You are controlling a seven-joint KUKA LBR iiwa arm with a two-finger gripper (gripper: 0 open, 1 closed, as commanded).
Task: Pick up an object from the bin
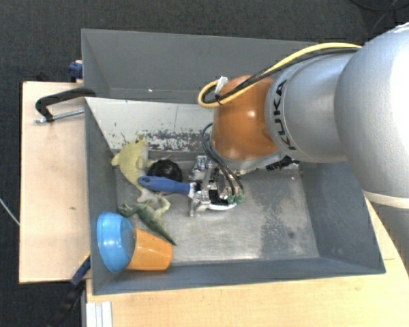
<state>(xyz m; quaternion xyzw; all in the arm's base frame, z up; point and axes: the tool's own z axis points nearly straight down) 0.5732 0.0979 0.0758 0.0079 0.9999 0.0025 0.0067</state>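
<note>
Cup, blue and orange, lies tipped in the bin's lower-left corner, green toy lizard just beside it. Mid-bin lies a blue handle, long axis left-right, right end at my claw. Claw wide or narrow: cannot tell. My guess: handle is the nearest pick.
</note>
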